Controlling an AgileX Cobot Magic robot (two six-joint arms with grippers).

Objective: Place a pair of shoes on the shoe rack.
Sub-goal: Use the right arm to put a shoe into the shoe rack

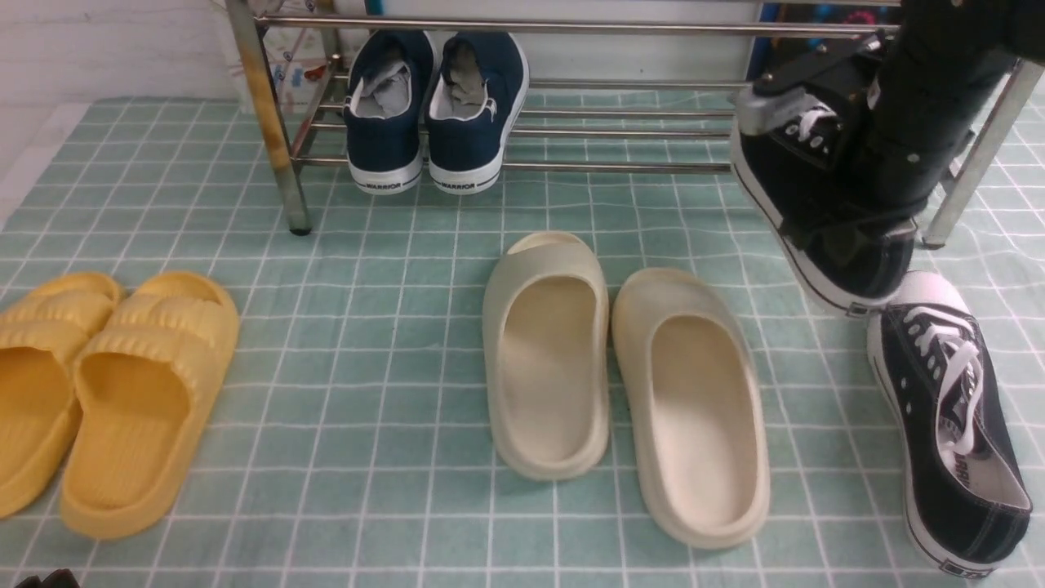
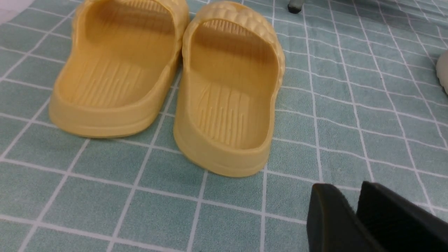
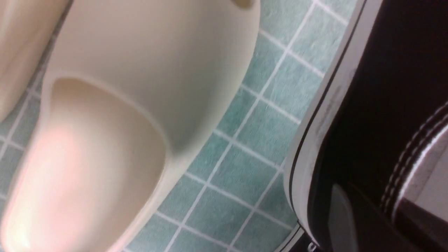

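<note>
Front view: the rack (image 1: 571,27) spans the far edge of the mat (image 1: 367,327), its right leg near the mat's right edge. Navy sneakers (image 1: 433,106) occupy the left part of the lower shelf, heels overhanging its front bar; from them bare bars run rightward to the raised sneaker (image 1: 775,192). The right gripper (image 1: 849,224) is clamped on this sneaker near its heel and holds it off the mat, steeply tilted. Its toe points up in front of the shelf's right end, and whether it touches the bars cannot be told. Its heel hangs just above the toe cap of the floor sneaker (image 1: 947,425), which lies along the right edge, heel toward the near right corner. Cream slides (image 1: 547,359) sit side by side mid-mat, and a strip of bare mat separates them from both black sneakers. Yellow slides (image 1: 139,400) lie at the left edge, with a wide open band of mat between them and the cream pair. In the left wrist view the left gripper (image 2: 353,196) hangs over bare mat near the yellow slides, its jaws slightly apart and holding nothing.
</note>
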